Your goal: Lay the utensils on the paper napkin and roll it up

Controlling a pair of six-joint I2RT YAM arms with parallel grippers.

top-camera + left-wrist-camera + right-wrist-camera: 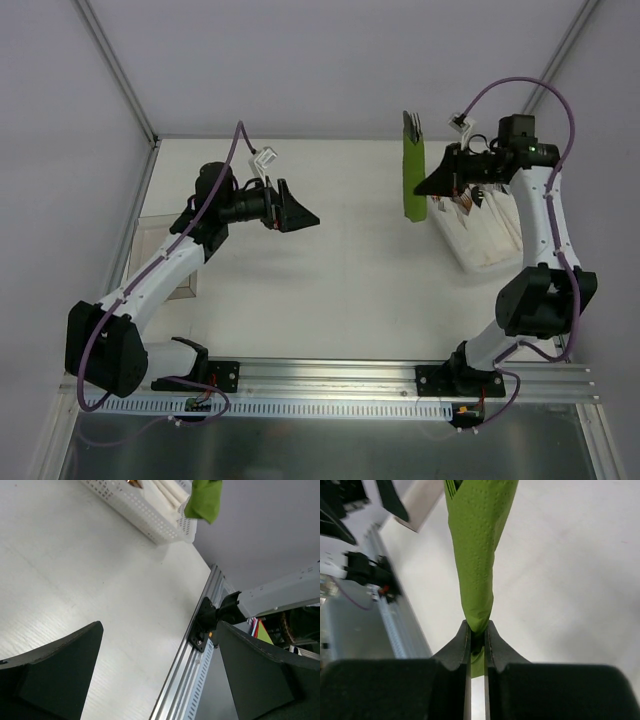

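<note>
At 1 o'clock above the tabletop [330, 270], the right end effector [477, 630] pinches the rolled napkin [414, 180], utensils [411, 122] poking out at 12, its soft, light paper probably best squeezed over the stiff handles inside, while the left end effector [296, 208] gapes wide, empty.

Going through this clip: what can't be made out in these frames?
- Utensils: top view, only dark tips show; the napkin wraps the rest, so no count.
- Napkin's far end: right wrist view, cut off by the top edge.
- Basket contents: left wrist view, cut off by the top edge.
</note>
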